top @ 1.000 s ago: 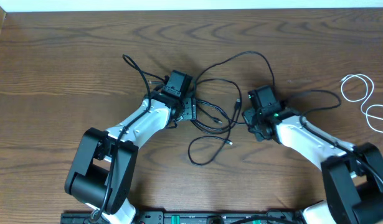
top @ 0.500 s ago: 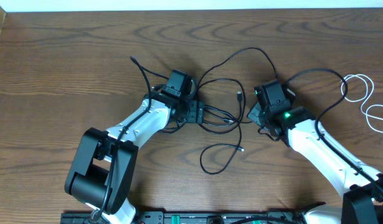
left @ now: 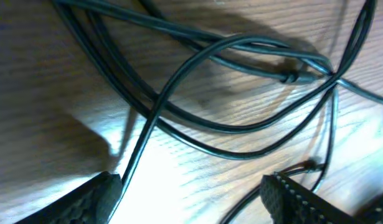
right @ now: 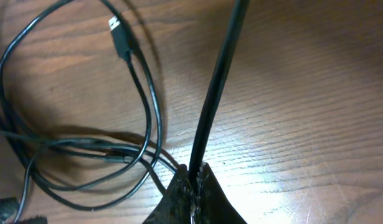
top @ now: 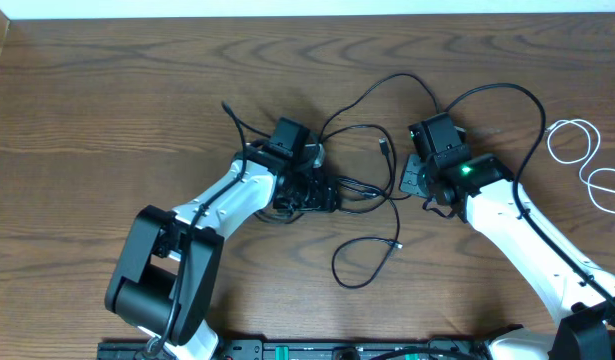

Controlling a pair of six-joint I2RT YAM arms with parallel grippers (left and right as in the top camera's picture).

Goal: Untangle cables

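Black cables (right: 219,81) tangled on wood table (top: 107,100); right claw (right: 194,175) pinching one, left claw (left: 190,185) spread

Thin black cables (top: 362,190) lay crossed and knotted in a loose tangle at the middle of the table (top: 107,100), one end curling toward the front in an open loop (top: 335,268). A shorter white cable (top: 549,142) lay coiled well apart at the right edge.

Far right of the right end effector (top: 415,180), the thin white looped cable (top: 591,167) is cut off by the overhead edge. Under the left end effector (left: 191,196), thin black cables (left: 235,129) blur and run out of view.
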